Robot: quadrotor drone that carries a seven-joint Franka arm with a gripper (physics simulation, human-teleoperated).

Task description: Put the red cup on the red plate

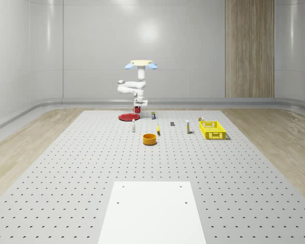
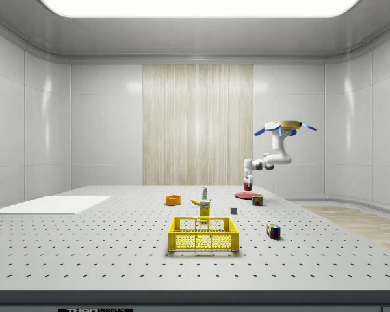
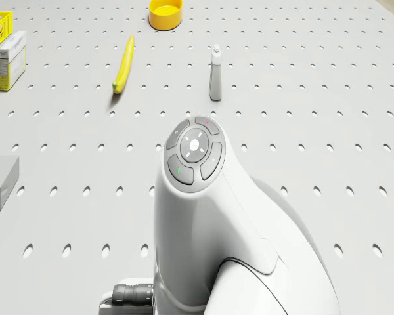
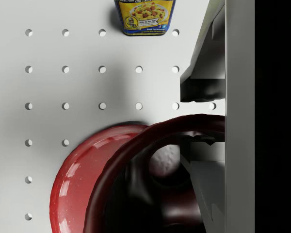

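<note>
Drone [image 1: 141, 63] hovers over the far end of the table [image 1: 66, 168], upper middle of the whole-scene view, arm folded down. Gripper [image 1: 138, 105] is closed on the red cup's [image 1: 137, 109] rim, holding it just above the red plate's [image 1: 127, 117] right edge. A can [image 1: 153, 115] stands near the plate.

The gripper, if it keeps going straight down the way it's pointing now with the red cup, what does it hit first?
Probably the red plate. In the wrist view the gripper holds the red cup partly over the plate's edge, so the cup's base would likely meet it first. The drone hovers above. Height is unclear.
</note>
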